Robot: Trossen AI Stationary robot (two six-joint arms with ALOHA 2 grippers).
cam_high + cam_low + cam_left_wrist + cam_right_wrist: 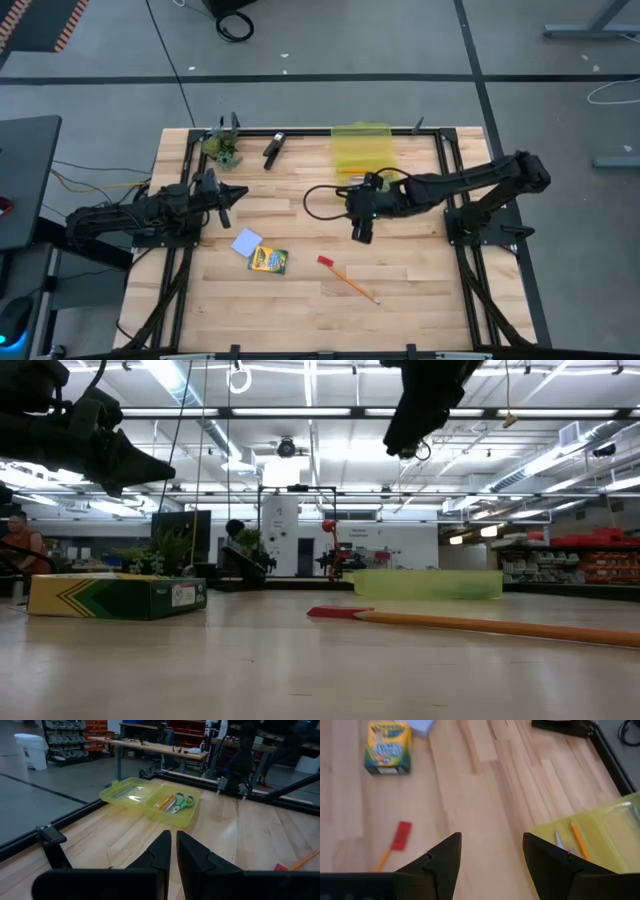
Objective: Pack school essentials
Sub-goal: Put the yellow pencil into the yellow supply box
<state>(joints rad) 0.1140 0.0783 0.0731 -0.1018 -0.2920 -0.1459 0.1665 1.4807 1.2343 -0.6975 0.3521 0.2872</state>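
Black clip [273, 149] and greenish plant clump [224, 149] lie near the table's [420, 290] far edge.

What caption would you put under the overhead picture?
Two robot arms over a wooden table: open right gripper near a yellow-green case, crayon box, blue pad and pencil still unpacked.

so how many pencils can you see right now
2. One orange pencil lies loose on the table, its end at a small red piece. Another is inside the open yellow case, beside the green-handled scissors. More may be hidden in the case.
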